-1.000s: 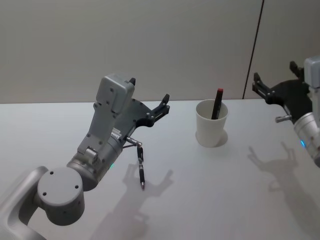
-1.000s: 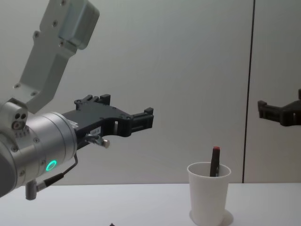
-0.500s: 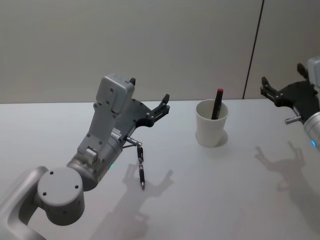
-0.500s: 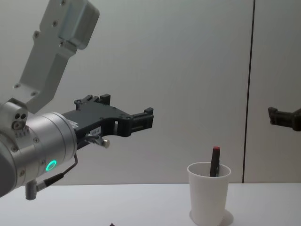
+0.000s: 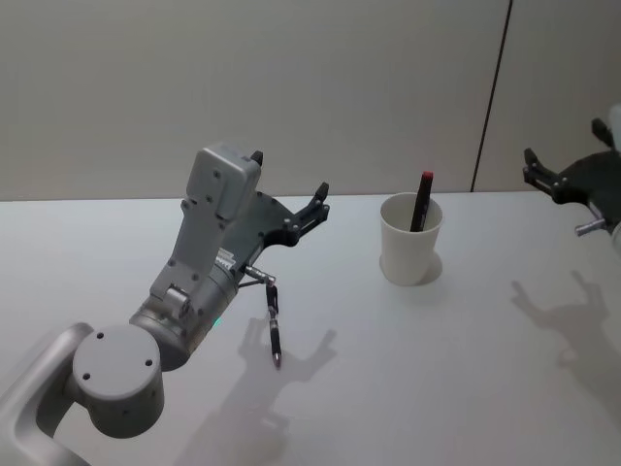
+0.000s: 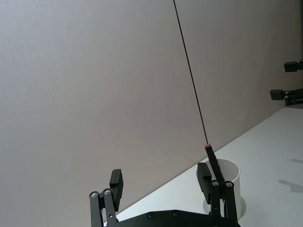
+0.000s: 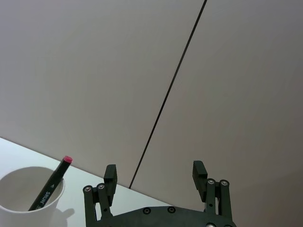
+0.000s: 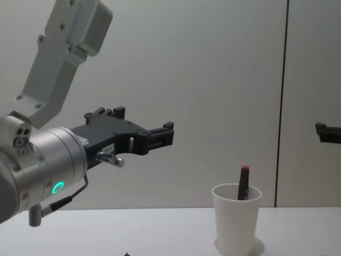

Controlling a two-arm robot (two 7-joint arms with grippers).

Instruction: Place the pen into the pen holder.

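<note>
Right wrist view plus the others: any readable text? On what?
"SRUN", on the barrel of the pen standing in the pen holder; anything further along is not legible.
Sticker on the left arm: print too small to read.

Matt white paper for the pen holder; smooth, near-matt worktop; matt black fingers on the left gripper, satin grey casing behind.
</note>
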